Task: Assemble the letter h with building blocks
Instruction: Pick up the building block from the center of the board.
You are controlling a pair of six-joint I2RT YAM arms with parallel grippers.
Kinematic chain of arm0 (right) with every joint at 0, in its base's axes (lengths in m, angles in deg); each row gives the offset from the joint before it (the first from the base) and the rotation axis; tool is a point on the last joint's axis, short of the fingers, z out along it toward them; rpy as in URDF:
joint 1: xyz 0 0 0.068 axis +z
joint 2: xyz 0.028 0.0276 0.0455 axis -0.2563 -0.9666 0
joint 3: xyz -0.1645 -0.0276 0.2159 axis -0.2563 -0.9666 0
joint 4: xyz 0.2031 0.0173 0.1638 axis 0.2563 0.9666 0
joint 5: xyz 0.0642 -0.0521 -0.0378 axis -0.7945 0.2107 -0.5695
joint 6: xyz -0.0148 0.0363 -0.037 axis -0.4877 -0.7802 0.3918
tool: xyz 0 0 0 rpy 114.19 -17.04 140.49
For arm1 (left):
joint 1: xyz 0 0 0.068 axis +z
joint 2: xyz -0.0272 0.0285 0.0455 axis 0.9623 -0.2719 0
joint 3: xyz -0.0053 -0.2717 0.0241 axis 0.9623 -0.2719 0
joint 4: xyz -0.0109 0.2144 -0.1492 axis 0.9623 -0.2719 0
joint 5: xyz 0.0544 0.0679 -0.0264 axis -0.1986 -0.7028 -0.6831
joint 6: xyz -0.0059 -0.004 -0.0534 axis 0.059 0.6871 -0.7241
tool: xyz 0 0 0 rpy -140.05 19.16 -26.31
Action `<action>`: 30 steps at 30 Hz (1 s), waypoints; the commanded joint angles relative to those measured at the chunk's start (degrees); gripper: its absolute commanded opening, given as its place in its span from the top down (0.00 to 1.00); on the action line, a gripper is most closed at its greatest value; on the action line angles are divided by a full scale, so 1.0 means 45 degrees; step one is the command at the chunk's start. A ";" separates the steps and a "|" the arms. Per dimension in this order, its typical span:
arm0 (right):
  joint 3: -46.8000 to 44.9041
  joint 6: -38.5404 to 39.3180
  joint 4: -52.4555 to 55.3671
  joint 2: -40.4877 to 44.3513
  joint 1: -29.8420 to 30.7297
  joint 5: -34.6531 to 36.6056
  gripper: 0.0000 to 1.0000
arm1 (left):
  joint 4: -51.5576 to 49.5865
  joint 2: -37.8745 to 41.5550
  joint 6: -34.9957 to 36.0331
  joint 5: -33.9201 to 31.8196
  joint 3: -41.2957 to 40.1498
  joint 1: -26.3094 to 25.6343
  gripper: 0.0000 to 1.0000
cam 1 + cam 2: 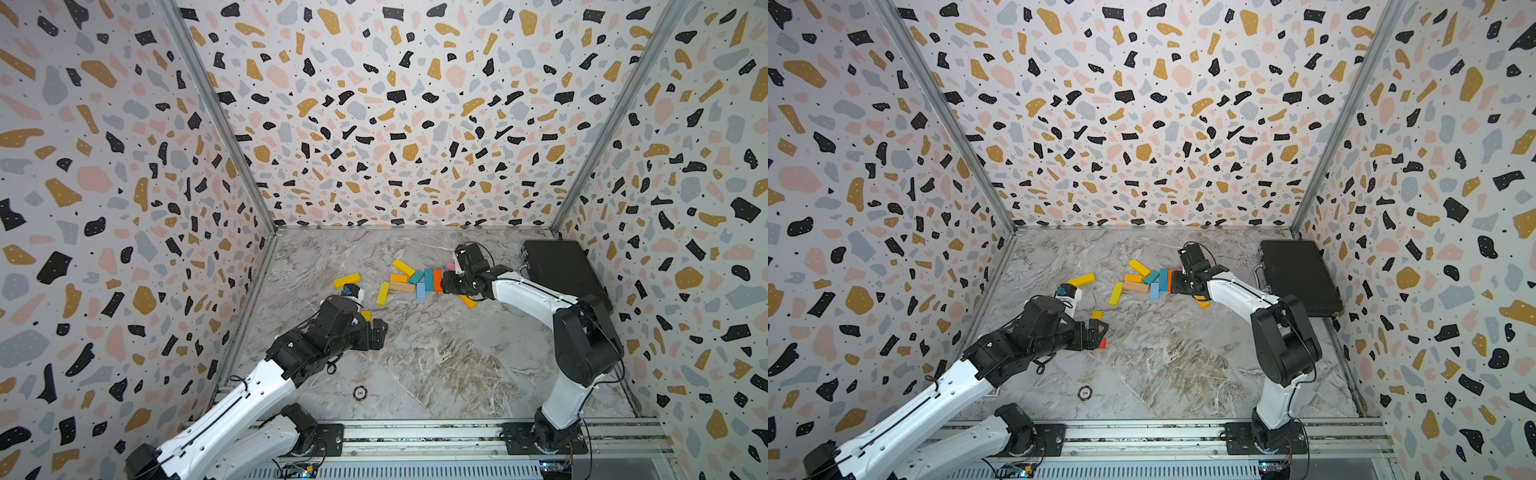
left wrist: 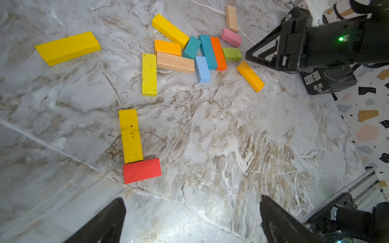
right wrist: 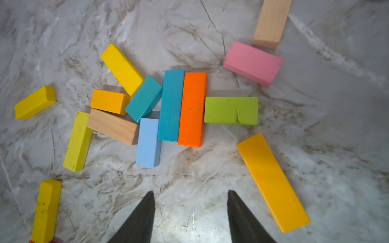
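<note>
The main risk is sitting in the crowded pile (image 1: 402, 286) in the middle of the desk (image 2: 231, 136). There the right hand (image 3: 191, 191) is hovering with its fingers partway apart and nothing between them. The orange block (image 3: 192, 109) just ahead of it is lying flush against the long teal block (image 3: 171, 105) along one side. The green block (image 3: 231, 111) is butting into its other side. A finger coming down there is likely landing on a neighbour rather than slipping in beside the orange one, and a squeeze could be lifting two blocks together or scattering the rest. A second risk is waiting under the left hand (image 2: 191, 198), which is hanging wide open and empty above the start of the letter. A low sweep from it could be nudging the yellow block (image 2: 130, 135) away from the red block (image 2: 142, 170) it is touching. That pair is lying flat on the desk, nearer the robot than the pile and a little apart from it. The yellow block's long axis is running from the robot's side toward the back wall (image 1: 395, 124). The red block is lying crosswise at its near end, sticking out toward the robot's right. The orange and long teal blocks are pointing much the same way as the yellow one, while the green one is lying across them.
</note>
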 commanded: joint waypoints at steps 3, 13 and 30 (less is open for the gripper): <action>0.0444 -0.0443 -0.0068 -0.0770 0.0940 -0.0855 0.30 | 0.0266 0.0217 -0.0036 0.0354 -0.0333 0.0073 0.01; 0.2129 -0.0981 0.0674 -0.2575 0.1777 0.0741 0.30 | 0.0276 0.0477 -0.0135 0.0333 -0.0586 0.0080 0.01; 0.4075 0.0222 0.1883 -0.4219 0.1839 0.1392 0.60 | 0.0043 0.0691 -0.0192 0.0177 -0.0655 0.0076 0.01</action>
